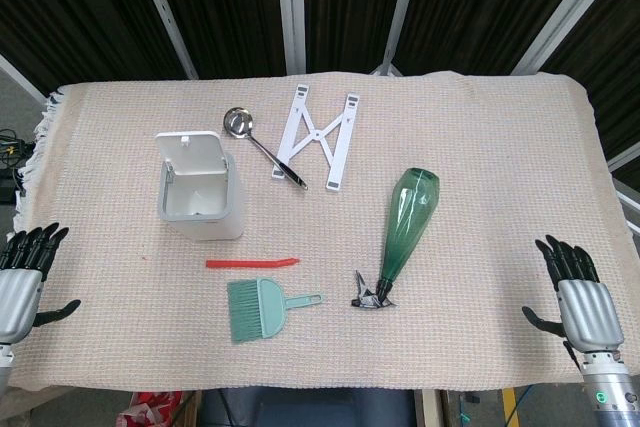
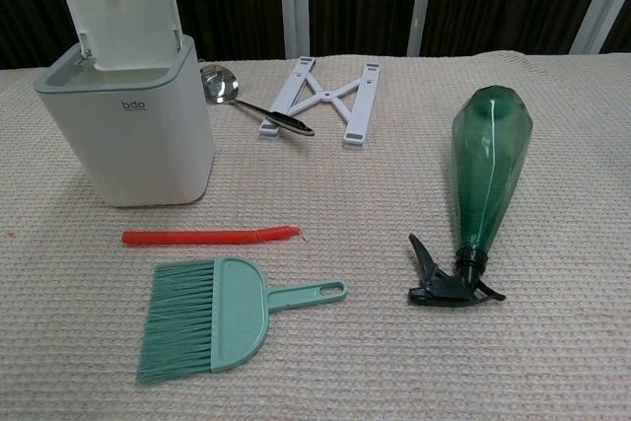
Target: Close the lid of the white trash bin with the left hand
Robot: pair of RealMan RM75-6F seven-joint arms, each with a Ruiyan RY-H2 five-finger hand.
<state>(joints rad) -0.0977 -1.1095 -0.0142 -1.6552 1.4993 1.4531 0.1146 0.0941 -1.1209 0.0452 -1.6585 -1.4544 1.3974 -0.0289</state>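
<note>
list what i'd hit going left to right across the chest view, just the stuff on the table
white trash bin with its lid up → green brush → white folding stand → green spray bottle. I left out the red stick and the ladle, since they overlap others sideways.

White bin (image 2: 133, 135), green bottle (image 2: 488, 170), red stick (image 2: 207, 236).
</note>
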